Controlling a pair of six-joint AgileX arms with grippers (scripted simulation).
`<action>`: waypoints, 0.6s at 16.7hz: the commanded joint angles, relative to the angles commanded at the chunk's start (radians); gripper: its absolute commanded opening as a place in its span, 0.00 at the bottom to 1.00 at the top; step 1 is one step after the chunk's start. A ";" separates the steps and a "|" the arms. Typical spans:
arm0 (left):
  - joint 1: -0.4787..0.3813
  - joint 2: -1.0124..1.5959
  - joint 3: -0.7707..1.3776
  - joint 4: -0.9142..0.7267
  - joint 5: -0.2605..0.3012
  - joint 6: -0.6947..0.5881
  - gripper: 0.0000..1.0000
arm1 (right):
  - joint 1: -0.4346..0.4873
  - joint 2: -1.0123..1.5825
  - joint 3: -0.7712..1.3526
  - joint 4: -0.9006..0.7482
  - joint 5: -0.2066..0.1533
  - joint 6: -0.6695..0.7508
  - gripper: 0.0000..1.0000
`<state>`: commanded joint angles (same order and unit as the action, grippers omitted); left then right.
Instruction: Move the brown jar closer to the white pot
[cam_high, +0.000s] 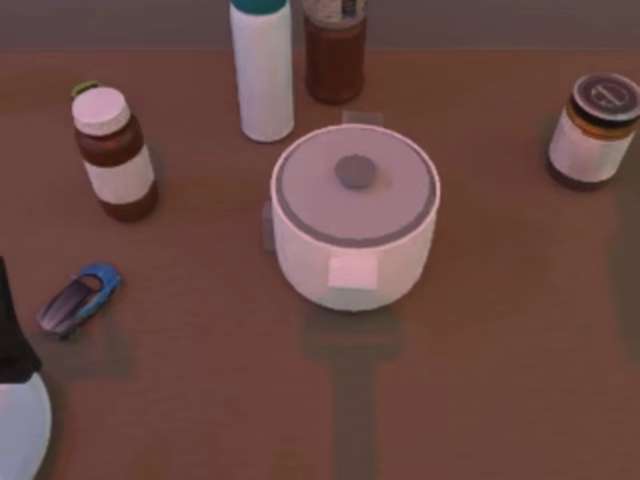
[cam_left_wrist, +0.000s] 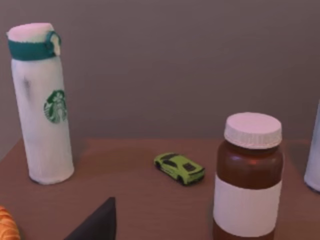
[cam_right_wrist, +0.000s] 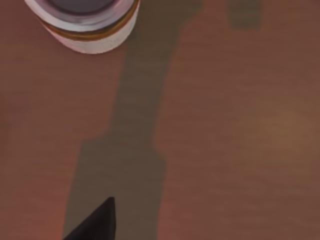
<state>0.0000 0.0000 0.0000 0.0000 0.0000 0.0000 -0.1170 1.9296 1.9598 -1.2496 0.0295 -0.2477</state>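
Observation:
The brown jar (cam_high: 593, 130) stands upright at the table's far right, with a white label and a dark lid; its top (cam_right_wrist: 85, 15) also shows at the edge of the right wrist view. The white pot (cam_high: 354, 220) sits mid-table, well to the jar's left. My right gripper (cam_right_wrist: 155, 227) hangs over bare wood apart from the jar, open and empty, with only one dark fingertip (cam_right_wrist: 100, 222) showing. My left arm (cam_high: 12, 340) is parked at the near left edge; its gripper (cam_left_wrist: 155, 227) is open, with one fingertip (cam_left_wrist: 100, 225) in view.
A brown bottle with a white cap (cam_high: 115, 155) stands at the left, a green toy car (cam_left_wrist: 179, 167) behind it. A tall white bottle with a teal cap (cam_high: 262, 65) and a dark brown bottle (cam_high: 335, 50) stand behind the pot. A blue toy car (cam_high: 78, 298) lies near left.

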 joint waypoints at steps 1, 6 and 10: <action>0.000 0.000 0.000 0.000 0.000 0.000 1.00 | 0.006 0.083 0.076 -0.036 -0.007 -0.021 1.00; 0.000 0.000 0.000 0.000 0.000 0.000 1.00 | 0.049 0.432 0.411 -0.147 -0.051 -0.127 1.00; 0.000 0.000 0.000 0.000 0.000 0.000 1.00 | 0.092 0.611 0.592 -0.169 -0.090 -0.202 1.00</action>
<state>0.0000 0.0000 0.0000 0.0000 0.0000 0.0000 -0.0252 2.5407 2.5521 -1.4188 -0.0606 -0.4497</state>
